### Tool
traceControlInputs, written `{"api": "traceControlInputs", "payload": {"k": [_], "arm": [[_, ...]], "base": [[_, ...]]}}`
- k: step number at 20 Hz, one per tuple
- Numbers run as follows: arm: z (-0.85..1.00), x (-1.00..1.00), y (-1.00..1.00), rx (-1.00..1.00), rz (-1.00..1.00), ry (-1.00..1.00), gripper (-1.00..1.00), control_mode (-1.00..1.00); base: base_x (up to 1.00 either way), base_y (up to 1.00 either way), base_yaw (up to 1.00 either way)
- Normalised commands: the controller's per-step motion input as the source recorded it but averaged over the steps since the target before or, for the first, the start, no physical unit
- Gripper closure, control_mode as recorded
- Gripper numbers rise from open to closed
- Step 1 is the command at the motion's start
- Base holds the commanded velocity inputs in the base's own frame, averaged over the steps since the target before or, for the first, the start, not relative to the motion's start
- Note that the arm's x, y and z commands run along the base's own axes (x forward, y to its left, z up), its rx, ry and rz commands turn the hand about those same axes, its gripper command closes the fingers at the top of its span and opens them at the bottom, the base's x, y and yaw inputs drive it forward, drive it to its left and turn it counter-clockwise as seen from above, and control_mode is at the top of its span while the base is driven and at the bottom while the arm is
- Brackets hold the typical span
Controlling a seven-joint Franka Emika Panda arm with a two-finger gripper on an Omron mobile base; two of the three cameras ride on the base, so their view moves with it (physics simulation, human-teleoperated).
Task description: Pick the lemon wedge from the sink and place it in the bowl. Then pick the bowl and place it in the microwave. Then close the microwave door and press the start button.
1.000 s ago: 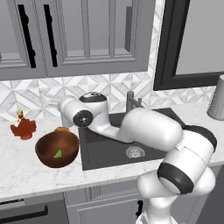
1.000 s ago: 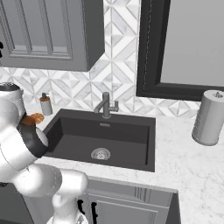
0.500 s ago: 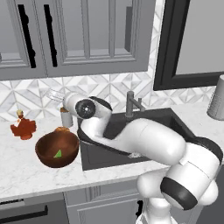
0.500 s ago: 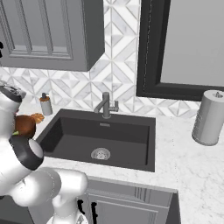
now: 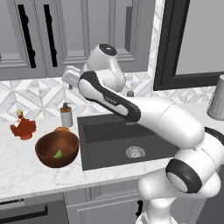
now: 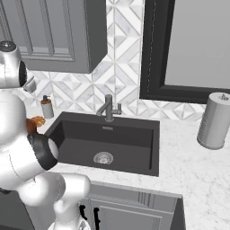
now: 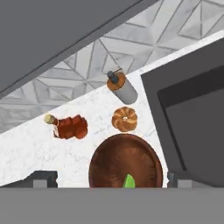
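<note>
Here the dark sink (image 5: 124,140) is sunk into the marble tabletop (image 5: 26,170), and the wooden bowl (image 5: 57,149) stands on the tabletop just beside the sink's left edge. High over the bowl and well apart from it, the hand (image 5: 68,79) hangs with its fingers spread wide and nothing between them; in the hand view the bowl (image 7: 124,162) sits between the two fingertips (image 7: 43,178). The green lemon wedge (image 5: 57,153) lies inside the bowl, with the round pastry (image 7: 124,119), the soap bottle (image 7: 121,86) and the red-brown ornament (image 7: 70,127) just beyond the bowl's rim.
</note>
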Motion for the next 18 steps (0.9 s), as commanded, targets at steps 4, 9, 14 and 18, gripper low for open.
{"api": "traceControlInputs", "payload": {"k": [4, 9, 14, 18], "arm": [[-0.58, 0.00, 0.00, -0.17, 0.03, 0.52, -1.00, -1.00], [-0.62, -0.11, 0.00, -0.11, 0.09, 0.37, -1.00, -1.00], [-0.89, -0.21, 0.00, -0.01, 0.11, 0.05, -1.00, -1.00], [-0.72, 0.00, -0.08, 0.00, 0.12, 0.00, -1.00, -1.00]], "base": [[0.00, 0.00, 0.00], [0.00, 0.00, 0.00], [0.00, 0.00, 0.00], [0.00, 0.00, 0.00]]}}
